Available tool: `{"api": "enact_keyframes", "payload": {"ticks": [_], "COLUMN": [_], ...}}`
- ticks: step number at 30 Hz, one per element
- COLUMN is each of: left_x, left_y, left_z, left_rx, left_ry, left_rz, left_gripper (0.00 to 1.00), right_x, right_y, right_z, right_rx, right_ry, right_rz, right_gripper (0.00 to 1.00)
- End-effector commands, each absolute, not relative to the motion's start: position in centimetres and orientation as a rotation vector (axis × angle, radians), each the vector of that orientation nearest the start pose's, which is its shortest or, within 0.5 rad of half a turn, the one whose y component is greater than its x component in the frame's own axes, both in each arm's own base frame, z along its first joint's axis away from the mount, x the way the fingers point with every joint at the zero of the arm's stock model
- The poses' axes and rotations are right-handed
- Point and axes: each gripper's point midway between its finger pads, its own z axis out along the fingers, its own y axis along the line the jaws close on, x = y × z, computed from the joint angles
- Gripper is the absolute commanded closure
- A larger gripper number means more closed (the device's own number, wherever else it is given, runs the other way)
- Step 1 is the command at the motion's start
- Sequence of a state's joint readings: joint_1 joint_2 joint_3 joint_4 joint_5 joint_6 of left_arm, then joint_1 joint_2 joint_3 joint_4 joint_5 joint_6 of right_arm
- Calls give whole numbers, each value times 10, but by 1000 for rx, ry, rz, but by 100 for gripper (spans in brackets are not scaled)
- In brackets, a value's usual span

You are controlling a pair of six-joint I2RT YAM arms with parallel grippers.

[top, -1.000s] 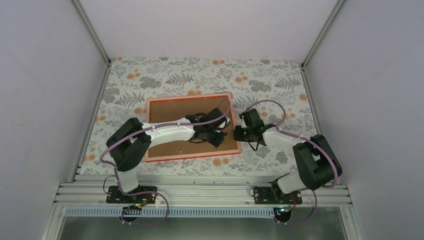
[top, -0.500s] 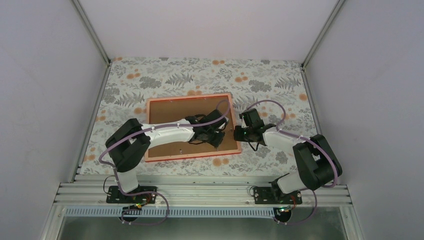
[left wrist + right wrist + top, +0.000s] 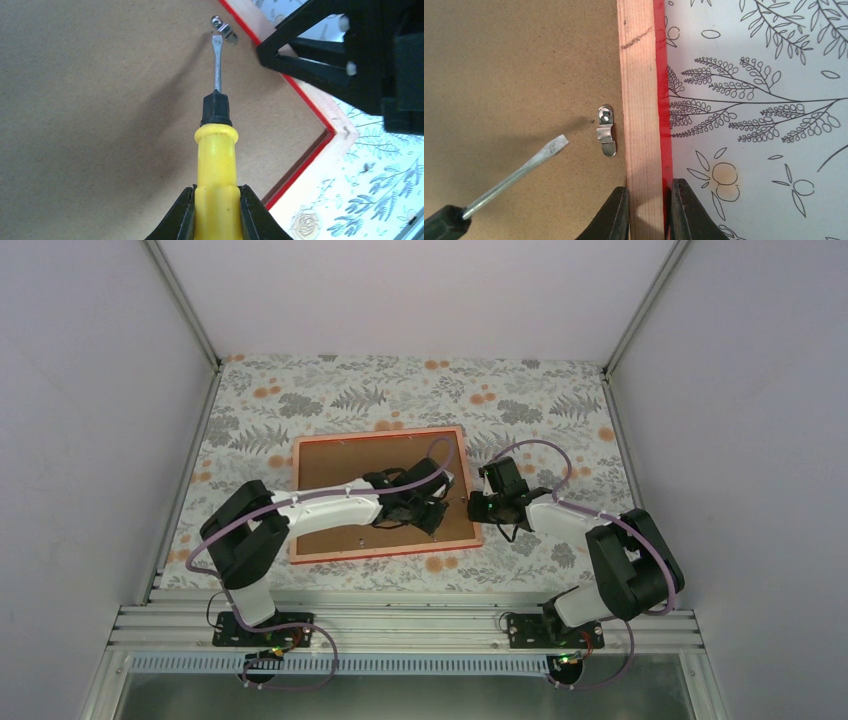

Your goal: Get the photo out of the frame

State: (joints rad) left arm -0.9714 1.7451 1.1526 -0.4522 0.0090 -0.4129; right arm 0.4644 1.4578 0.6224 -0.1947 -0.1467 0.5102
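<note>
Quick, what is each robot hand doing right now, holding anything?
Left end effector: closed on the yellow-handled screwdriver.
Right end effector: closed on the edge of the red frame.

Right gripper (image 3: 647, 207) clamped the frame (image 3: 639, 75) by its bare wooden rail, red edge outward. The flat-tipped screwdriver (image 3: 526, 167) was moving near a metal clip (image 3: 606, 130) on the brown backing (image 3: 499, 65). A floral tablecloth (image 3: 764, 100) lay alongside.
</note>
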Motion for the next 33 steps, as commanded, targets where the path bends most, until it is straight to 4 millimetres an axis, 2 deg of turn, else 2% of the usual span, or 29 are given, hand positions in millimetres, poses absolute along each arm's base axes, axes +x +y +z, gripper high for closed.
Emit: {"api": "enact_keyframes", "payload": {"ticks": [1,6,12,23,33], "left_x": [237,236,231,220,225], "left_y": [-369,-374,-373,-382,-379], "left_z": [87,75,65,73,68], "left_rx": [730,696,566,412,346], "left_ry": [2563,2599,2644,2625,2625], "left_rz": [-615,-645,-713,-934,-912], "left_gripper": [98,98,98,98,98], "right_x": [278,278,278,277,277], "right_y": [172,172,173,174,175], "right_z": [24,25,24,23,24], "right_rx": [14,13,16,20,20], "right_ry": [2677,2675,2675,2675,2674], "right_rz": [551,552,559,578,580], "right_gripper": [86,86,86,86,86]}}
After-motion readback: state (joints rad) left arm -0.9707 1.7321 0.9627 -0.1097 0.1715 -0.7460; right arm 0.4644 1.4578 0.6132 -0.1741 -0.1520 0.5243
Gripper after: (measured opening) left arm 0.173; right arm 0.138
